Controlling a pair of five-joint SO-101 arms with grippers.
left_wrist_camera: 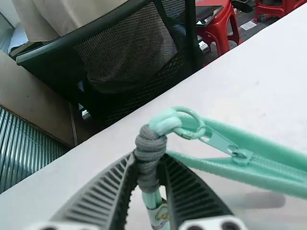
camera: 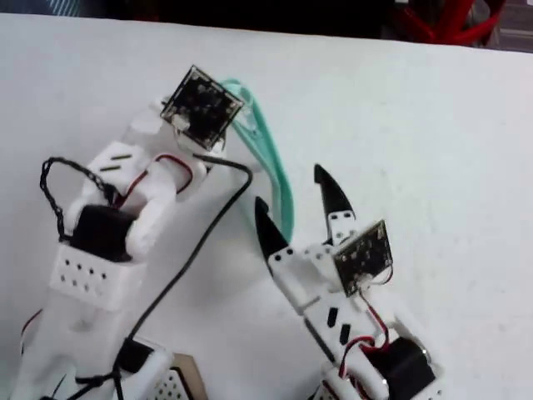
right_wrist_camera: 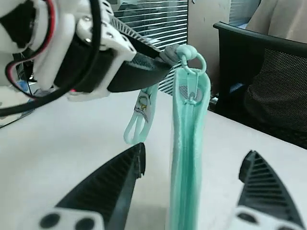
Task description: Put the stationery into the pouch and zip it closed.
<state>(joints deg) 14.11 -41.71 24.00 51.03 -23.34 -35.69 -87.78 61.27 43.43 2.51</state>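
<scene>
A mint-green pouch [camera: 268, 158] stands on its edge on the white table, its zipper [right_wrist_camera: 191, 98] running along the top. My left gripper [left_wrist_camera: 148, 160] is shut on the grey-wrapped cord of the zipper pull [left_wrist_camera: 149, 148] at the pouch's far end; the mint ring [left_wrist_camera: 189, 123] and slider [left_wrist_camera: 225, 146] sit just beyond it. A mint loop [right_wrist_camera: 139, 122] hangs below the pull. My right gripper [camera: 293, 200] is open, its black fingers either side of the pouch's near end [right_wrist_camera: 184, 191].
A black mesh chair [left_wrist_camera: 124, 52] and red stools [left_wrist_camera: 218, 21] stand past the table's far edge. Bare white table [camera: 433, 125] lies to the right of the pouch. A black cable [camera: 200, 242] crosses the table between the arms.
</scene>
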